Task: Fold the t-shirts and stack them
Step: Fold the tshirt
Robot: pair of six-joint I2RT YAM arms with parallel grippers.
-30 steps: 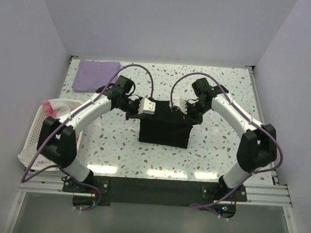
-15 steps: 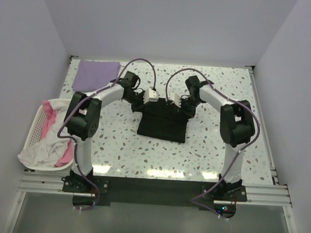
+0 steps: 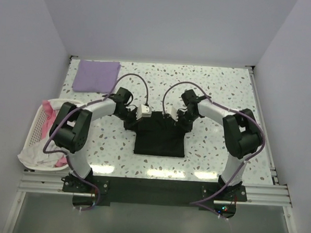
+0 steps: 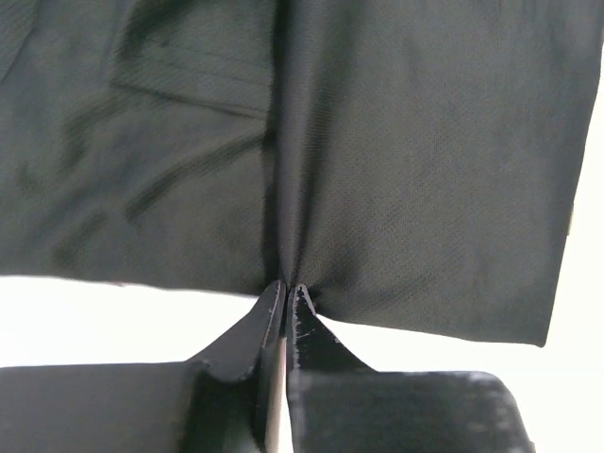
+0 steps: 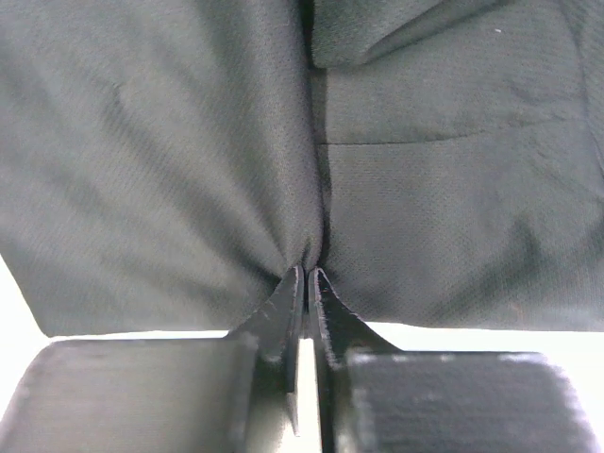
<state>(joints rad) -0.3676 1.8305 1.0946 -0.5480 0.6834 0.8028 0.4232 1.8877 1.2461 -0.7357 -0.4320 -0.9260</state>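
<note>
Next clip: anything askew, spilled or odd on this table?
Only the basket on the left: white cloth, with pink cloth among it, spills over its rim. The black t-shirt lies fairly square, left gripper and right gripper shut on its side edges; the lavender t-shirt lies flat at the far left corner.

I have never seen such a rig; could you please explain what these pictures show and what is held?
It is a robot with two arms bolted at the table's near edge. The wide picture looks down from above and behind them; the two close-ups come from a camera on each wrist. The left gripper and right gripper are both shut, each pinching a side edge of a black t-shirt lying on the table. A folded lavender t-shirt lies at the far left corner. A white basket of clothes stands at the left edge.
</note>
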